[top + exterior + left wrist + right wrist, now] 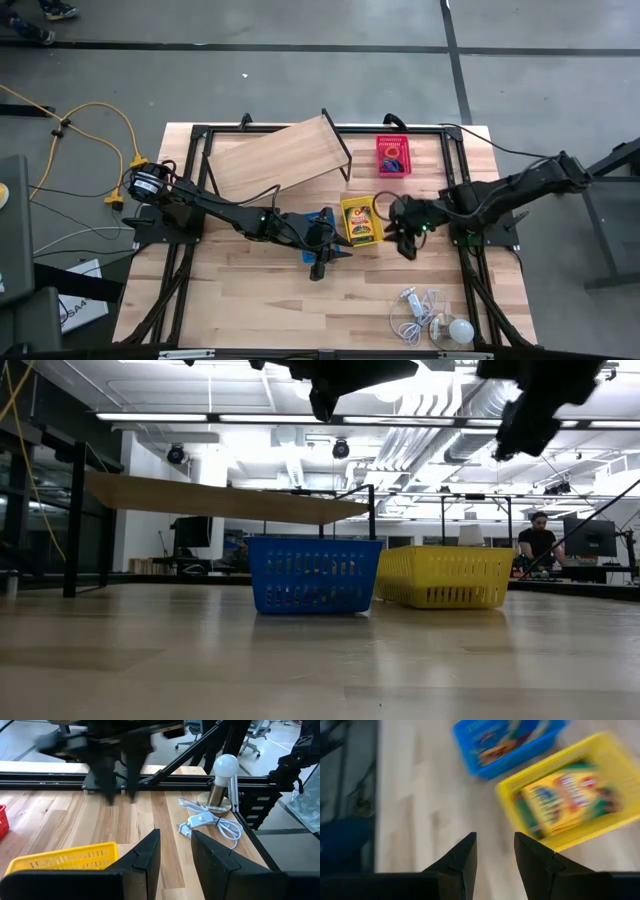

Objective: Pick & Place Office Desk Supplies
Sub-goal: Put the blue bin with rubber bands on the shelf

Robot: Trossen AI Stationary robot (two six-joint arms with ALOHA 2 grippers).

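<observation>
A: Both sets of jaws stand a little apart, pinching nothing. The left gripper [322, 262] hangs over the blue basket [318, 228], just left of the yellow basket [360, 220].

B: And the crayon box [570, 802]?

A: Inside the yellow basket. The right gripper [402, 240] is just right of it; the red basket [392, 155] sits beyond.

B: Risk?

A: The arms are close; either could clip a basket rim and shove it.
</observation>
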